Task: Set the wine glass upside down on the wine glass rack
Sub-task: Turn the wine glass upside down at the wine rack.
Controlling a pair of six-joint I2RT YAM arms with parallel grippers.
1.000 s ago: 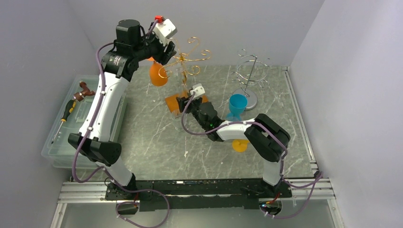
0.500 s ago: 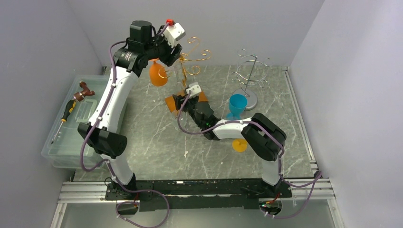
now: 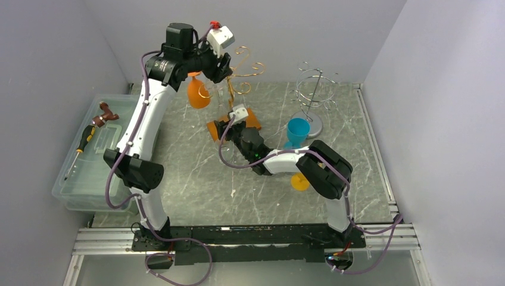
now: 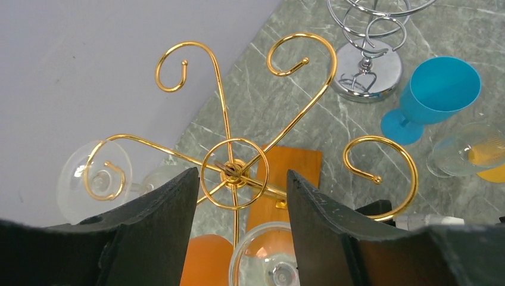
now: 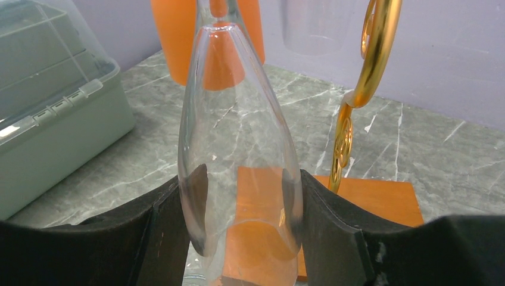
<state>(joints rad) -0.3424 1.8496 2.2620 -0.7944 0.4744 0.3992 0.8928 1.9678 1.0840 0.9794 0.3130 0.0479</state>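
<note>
We see the right gripper [image 5: 238, 179] low down in the middle of the top view, by the foot of the gold wine glass rack [image 4: 233, 173]. Its two fingers [image 5: 149, 238] press on both sides of the clear wine glass [image 5: 238, 119], so it is holding it. The wine glass is upside down, with the wide part at the bottom and the thin part going up. In the right wrist view it sits in the middle, just left of the rack's gold pole and near the rack's wooden base [image 5: 369, 196]. The top of the glass runs out of that picture, so we cannot tell if its foot is on a hook.

The left gripper [image 4: 241, 176] is up high over the rack, in the upper middle of the top view. Its fingers [image 4: 161, 226] are wide apart and hold nothing. Between them we look down on the round ring in the middle of the rack.

Another clear glass [image 4: 95, 173] hangs on a hook at the left of the left wrist view. An orange glass [image 3: 198, 93] hangs on the left side of the rack in the top view. A blue cup [image 3: 296, 132] stands right of the rack, just beside a silver rack [image 3: 312, 98]. A plastic box [image 3: 89, 155] sits at the left edge of the table [image 3: 196, 179].
</note>
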